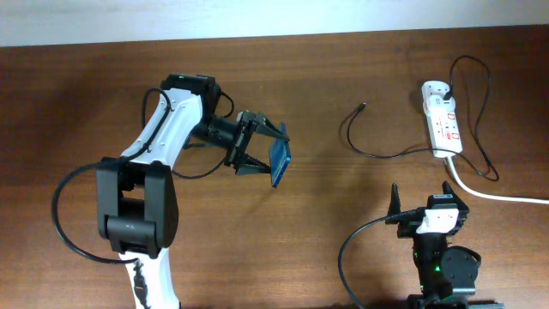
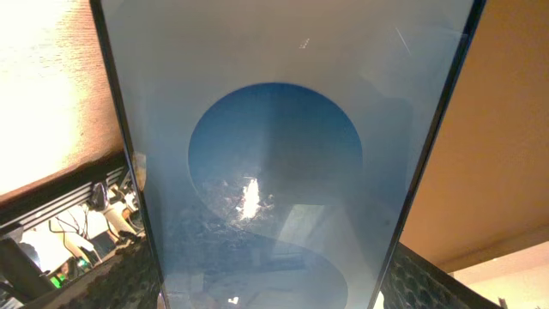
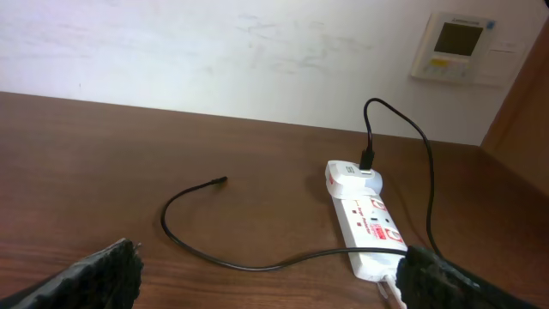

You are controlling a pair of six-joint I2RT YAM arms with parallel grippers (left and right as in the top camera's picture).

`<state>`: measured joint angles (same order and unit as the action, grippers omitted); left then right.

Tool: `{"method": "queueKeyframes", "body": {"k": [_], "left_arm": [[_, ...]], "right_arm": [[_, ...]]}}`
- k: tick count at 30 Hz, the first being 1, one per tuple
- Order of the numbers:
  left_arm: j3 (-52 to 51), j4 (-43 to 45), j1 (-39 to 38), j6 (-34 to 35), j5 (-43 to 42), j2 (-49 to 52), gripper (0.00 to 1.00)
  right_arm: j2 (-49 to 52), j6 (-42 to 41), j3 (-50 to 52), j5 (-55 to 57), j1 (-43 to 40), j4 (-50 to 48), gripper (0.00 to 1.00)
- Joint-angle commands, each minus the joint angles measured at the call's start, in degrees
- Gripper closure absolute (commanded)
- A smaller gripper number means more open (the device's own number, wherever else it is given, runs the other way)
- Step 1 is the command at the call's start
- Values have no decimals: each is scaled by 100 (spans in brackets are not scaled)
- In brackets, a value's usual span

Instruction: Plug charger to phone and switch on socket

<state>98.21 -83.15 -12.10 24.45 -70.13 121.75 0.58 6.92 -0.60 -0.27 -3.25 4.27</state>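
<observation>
My left gripper point(image 1: 257, 148) is shut on the phone point(image 1: 280, 161), holding it on edge above the table's middle. The phone's blue screen with a round shape fills the left wrist view point(image 2: 274, 163). The charger cable point(image 1: 377, 154) lies loose on the table right of it, its plug tip point(image 1: 362, 107) pointing up-right. The tip point(image 3: 219, 180) also shows in the right wrist view. The cable runs to an adapter in the white socket strip point(image 1: 441, 120) at the far right, also seen in the right wrist view point(image 3: 369, 225). My right gripper point(image 1: 420, 196) is open and empty near the front edge.
The strip's thick white cord point(image 1: 497, 194) runs off to the right edge. A wall panel point(image 3: 458, 45) hangs behind the table in the right wrist view. The table point(image 1: 343, 215) is dark wood.
</observation>
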Motion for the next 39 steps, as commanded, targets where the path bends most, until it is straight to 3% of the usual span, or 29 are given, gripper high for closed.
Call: {"method": "queueKeyframes", "body": {"k": [1,5,14,16,18,19,22,23,28,32,36,39], "left_arm": [[151,13,-11,-57,-302,37,45],[151,46,-9,-61,-299,37,45],[151,1189,-11,190,258,37,46],[149,1539,-11,337,363,37,45],[149,1980,-11,597,400,37,45],[151,2120,-11,667,400,37,45],[149,2479,-11,901,400,37,44],[151,2540,-11,927,398,37,44],[149,2592,-11,944,400,37,45],[151,2592,-11,944,398,37,45],[151,2592,-11,946,398,37,44],[149,2594,-11,966,398,37,44]], "right_arm": [[-37,15,28,-55,-26,26,1],[-37,15,28,-57,-26,26,1],[-37,13,28,-61,-15,11,1],[-37,-33,28,-774,-15,-63,1],[-37,-1058,28,-2610,-15,-269,1],[-37,-1663,28,-2924,-15,-463,1],[-37,-3530,28,-2496,-15,-667,1],[-33,-3797,28,-2297,-15,-645,1],[435,-3547,-238,-2201,-15,-706,1],[1755,-3532,-1384,-2334,-15,-442,2],[3681,-2898,-3807,-2793,332,1377,2],[4301,-2817,-4988,-2044,1172,2465,2]]}}
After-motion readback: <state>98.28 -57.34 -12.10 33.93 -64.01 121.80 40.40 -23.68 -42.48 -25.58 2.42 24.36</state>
